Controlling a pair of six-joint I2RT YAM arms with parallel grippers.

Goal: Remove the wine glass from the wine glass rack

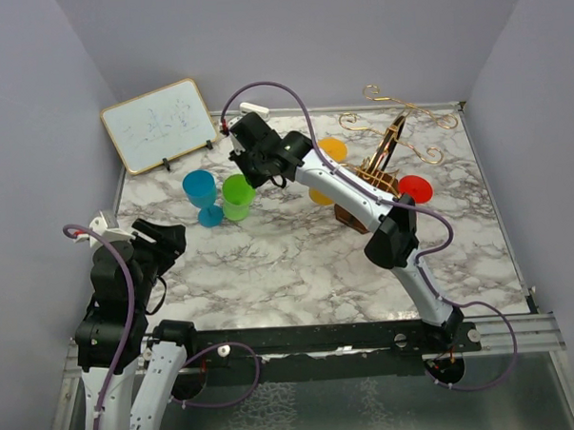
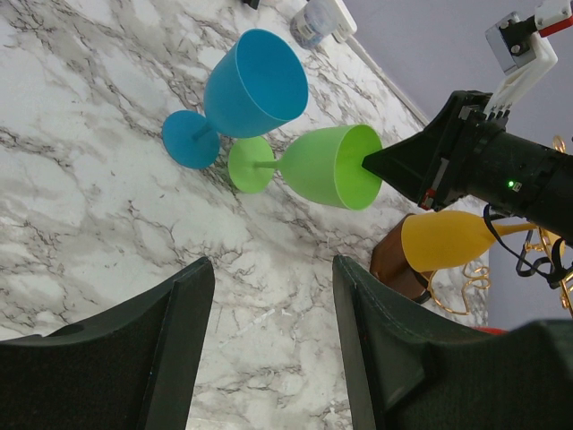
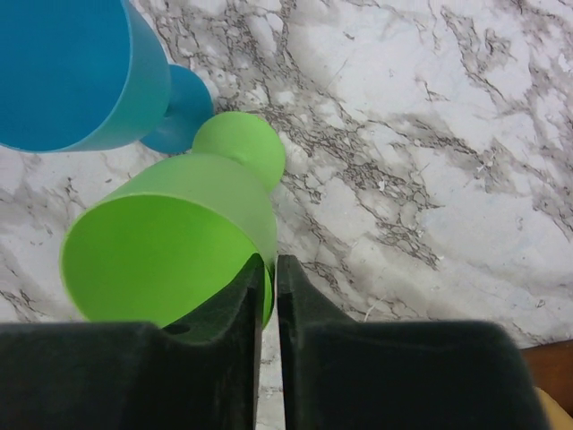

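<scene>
Across the lower half of the overhead view, broad bare white-and-grey veined marble tabletop, smooth and glossy, open room between the arm bases and the glasses. Hemmed by plain lilac walls at left, back and right, with a metal rail along the near edge. At upper left, close to the back wall, a gold-framed whiteboard propped on its long edge.

Left of centre: pinches the thin rim of a lime-green translucent plastic wine glass with the right claw, one dark finger inside the bowl, one outside, jaws almost together on the wall. Off the rack already, round foot not flat on the marble, bowl empty. Just beside it on the left, a sky-blue plastic wine glass of the same goblet shape, upright and empty.

At upper right, near the back and right edges: gold wire wine glass rack with curled arms on a dark brown wooden base. Against it, an orange plastic glass and a red plastic glass; cannot tell how either hangs.

At lower left: left claw released, fingers spread wide over bare marble, well apart from the glasses.
</scene>
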